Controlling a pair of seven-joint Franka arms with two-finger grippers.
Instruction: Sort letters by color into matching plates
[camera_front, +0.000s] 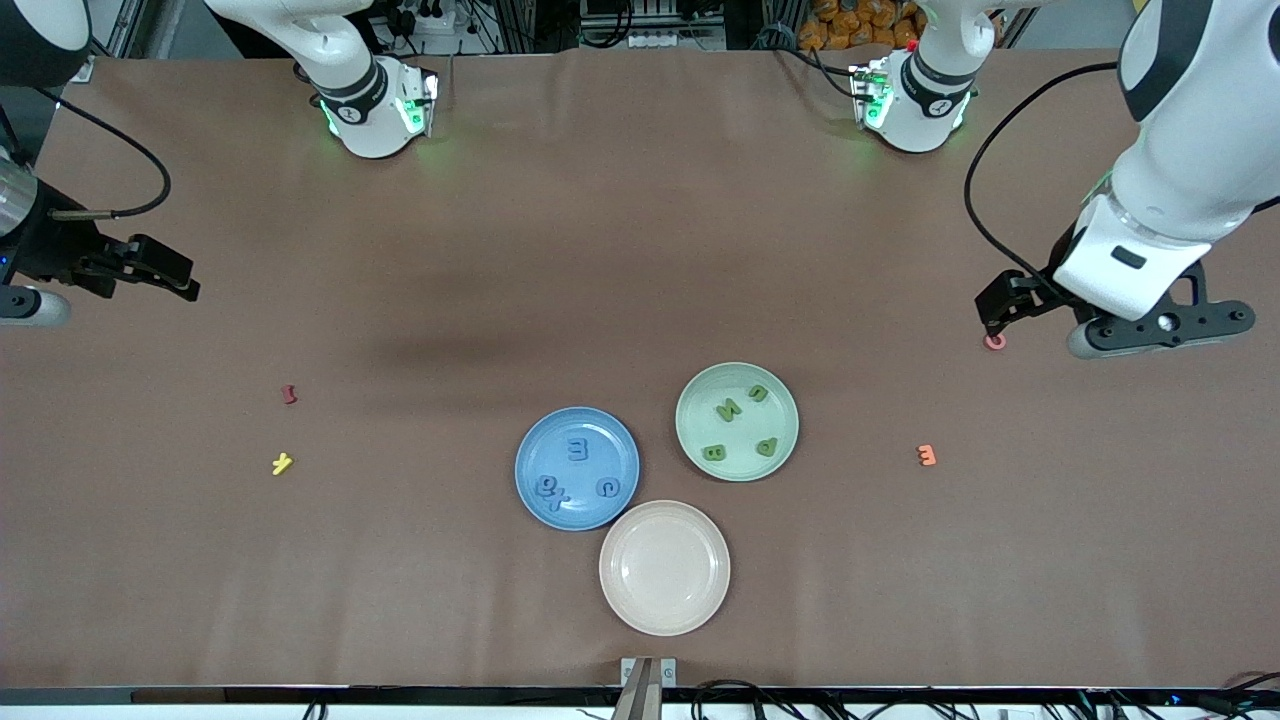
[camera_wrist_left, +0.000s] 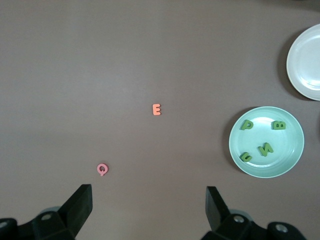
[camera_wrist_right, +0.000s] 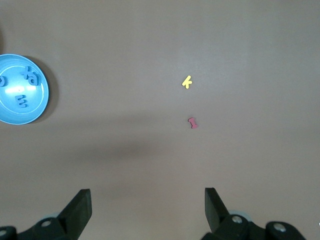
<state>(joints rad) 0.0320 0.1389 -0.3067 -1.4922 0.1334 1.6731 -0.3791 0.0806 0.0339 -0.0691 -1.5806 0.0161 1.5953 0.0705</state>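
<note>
Brown paper-covered table (camera_front: 640, 250), three plates and four loose letters on it.

Near the middle: round medium-blue matte plate (camera_front: 530, 492), round pale mint-green plate (camera_front: 690, 440) beside it toward the left arm's end, round beige-pink plate (camera_front: 664, 610) nearest the front camera; the blue and beige-pink rims nearly touch. Toward the right arm's end: small dark-red foam letter (camera_front: 290, 394), small yellow foam letter (camera_front: 282, 464) near it and closer to the camera. Toward the left arm's end: small orange foam E (camera_front: 927, 455), small pink foam Q (camera_front: 994, 342) farther from the camera. Both arm bases stand on the table's edge farthest from the camera.
</note>
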